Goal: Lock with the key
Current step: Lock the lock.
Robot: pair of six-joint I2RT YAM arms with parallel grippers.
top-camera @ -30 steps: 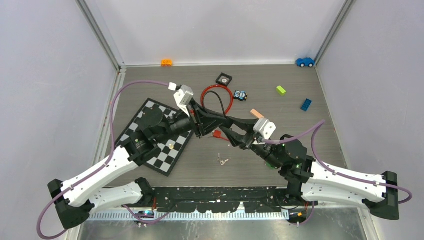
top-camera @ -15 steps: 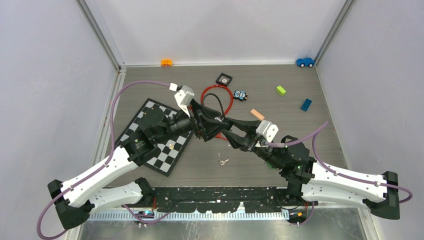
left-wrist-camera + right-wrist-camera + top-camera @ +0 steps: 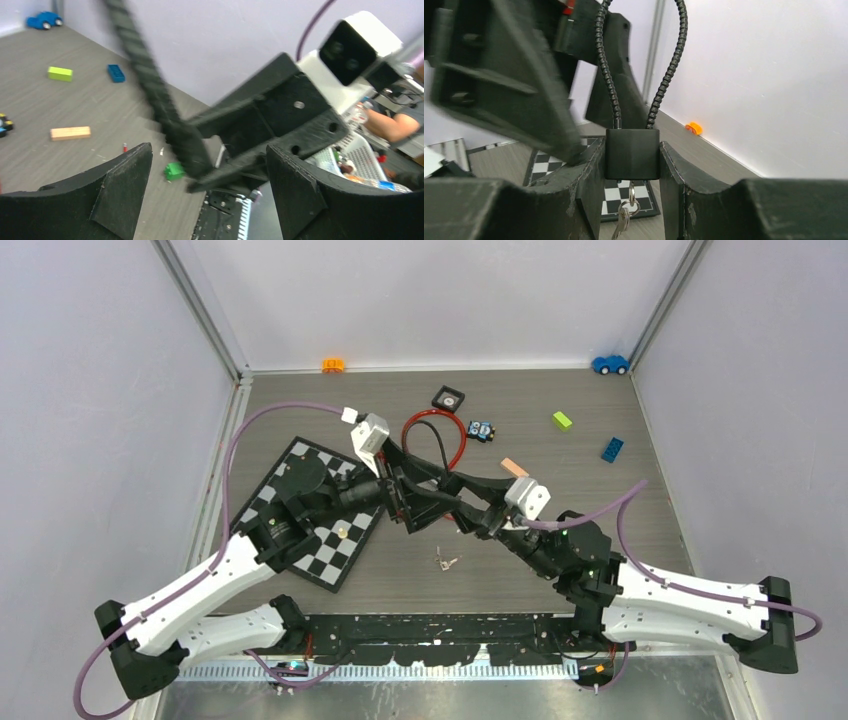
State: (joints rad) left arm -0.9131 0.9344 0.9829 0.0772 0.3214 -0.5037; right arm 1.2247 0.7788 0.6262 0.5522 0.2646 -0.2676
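Now the left gripper (image 3: 207, 155) has released the cable (image 3: 145, 85); mid-frame, the right gripper (image 3: 631, 167) clenches the padlock (image 3: 632, 150); turning the key (image 3: 624, 220) likely comes next.

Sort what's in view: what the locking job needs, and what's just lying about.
For the job: cable padlock, key hanging from it.
Lying about: loose keys, chessboard, red cable loop, green brick, blue brick, wooden block, blue toy car, orange toy.

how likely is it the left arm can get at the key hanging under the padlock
Probably yes: the key hangs free below the padlock that the right fingers clamp, and the left fingers stand open close by.
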